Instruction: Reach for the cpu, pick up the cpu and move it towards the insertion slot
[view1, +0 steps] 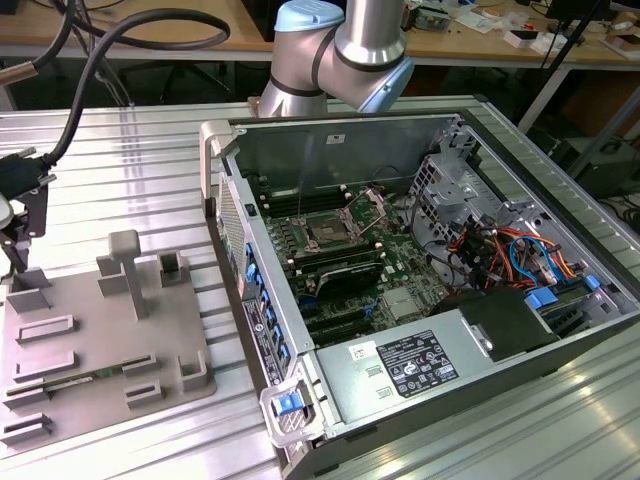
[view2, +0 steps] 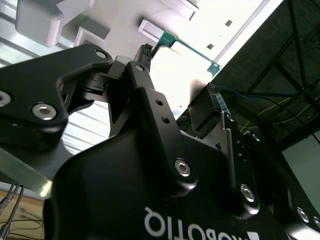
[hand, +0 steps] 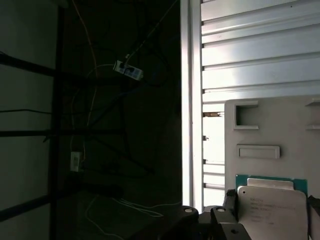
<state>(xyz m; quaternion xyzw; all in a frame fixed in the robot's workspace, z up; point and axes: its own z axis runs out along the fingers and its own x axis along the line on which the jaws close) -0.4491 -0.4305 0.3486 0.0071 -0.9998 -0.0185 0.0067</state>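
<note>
The cpu (hand: 270, 202), a silvery square with a green rim, sits between my gripper's (hand: 270, 212) black fingers (hand: 229, 202), which press against two opposite edges. In the second wrist view the cpu's green edge (view2: 186, 47) spans from one fingertip (view2: 145, 52) to the other. In the exterior view my gripper (view1: 22, 215) hangs over the far left end of the grey fixture plate (view1: 100, 340). The insertion slot (view1: 326, 232), a dark socket with a brownish centre, lies inside the open computer case, well to the exterior view's right of the gripper. Its metal clamp (view1: 368, 205) is raised.
The case's tall side wall (view1: 225, 200) stands between the plate and the motherboard. Upright holders (view1: 125, 265) rise from the plate. A metal cage (view1: 415, 360) and a cable bundle (view1: 490, 250) fill the case's right. The table edge (hand: 192, 100) drops off close beside the gripper.
</note>
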